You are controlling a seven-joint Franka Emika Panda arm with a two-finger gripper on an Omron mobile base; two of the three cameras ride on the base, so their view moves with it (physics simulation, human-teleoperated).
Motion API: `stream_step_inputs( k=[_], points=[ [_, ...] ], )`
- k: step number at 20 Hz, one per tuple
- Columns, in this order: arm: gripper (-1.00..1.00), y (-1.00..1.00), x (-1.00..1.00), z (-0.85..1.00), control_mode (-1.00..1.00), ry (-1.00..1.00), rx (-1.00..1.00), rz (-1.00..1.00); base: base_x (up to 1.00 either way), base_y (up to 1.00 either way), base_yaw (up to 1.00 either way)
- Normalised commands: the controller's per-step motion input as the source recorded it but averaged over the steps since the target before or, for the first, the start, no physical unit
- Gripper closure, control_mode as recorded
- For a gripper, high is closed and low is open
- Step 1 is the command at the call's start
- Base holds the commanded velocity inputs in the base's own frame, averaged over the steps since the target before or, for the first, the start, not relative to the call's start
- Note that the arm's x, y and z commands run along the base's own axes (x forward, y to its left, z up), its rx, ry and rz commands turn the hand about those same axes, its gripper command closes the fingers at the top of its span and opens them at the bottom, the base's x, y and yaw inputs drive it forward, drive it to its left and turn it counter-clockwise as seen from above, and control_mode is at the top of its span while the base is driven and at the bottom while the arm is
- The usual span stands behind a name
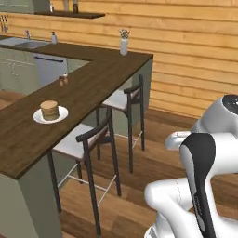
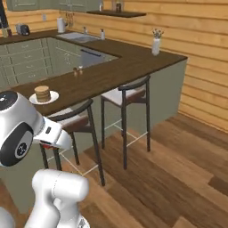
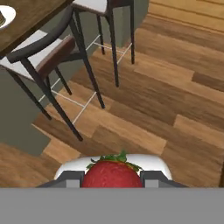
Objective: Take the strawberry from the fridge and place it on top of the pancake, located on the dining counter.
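Clamped between the dark gripper (image 3: pixel 112 178) fingers, small red green-capped strawberry (image 3: pixel 112 174) carried low over wooden floor, tan round pancake (image 1: pixel 49 109) well off, up left on dark brown dining counter (image 1: pixel 93 79).

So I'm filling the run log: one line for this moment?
pincer: shut on strawberry | pancake: on plate, dining counter | strawberry not yet placed

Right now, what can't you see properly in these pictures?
- Strawberry: hand view, lower half cut off at the bottom.
- Plate: hand view, mostly past the left edge.
- Two little shakers: left base view, too small to tell what they are.
- Near stool: right base view, one side hidden behind the white arm.
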Motion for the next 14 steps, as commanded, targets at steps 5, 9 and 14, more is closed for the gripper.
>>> stream_step_inputs(
  k=[5, 9, 14],
  points=[
    [1.00, 0.00, 0.00, 0.00, 1.00, 0.00, 0.00, 0.00, 0.45, -0.43, 0.88],
    [1.00, 0.00, 0.00, 0.00, 1.00, 0.00, 0.00, 0.00, 0.56, -0.91, 0.61],
    [1.00, 0.00, 0.00, 0.00, 1.00, 0.00, 0.00, 0.00, 0.68, -1.00, 0.50]
  ],
)
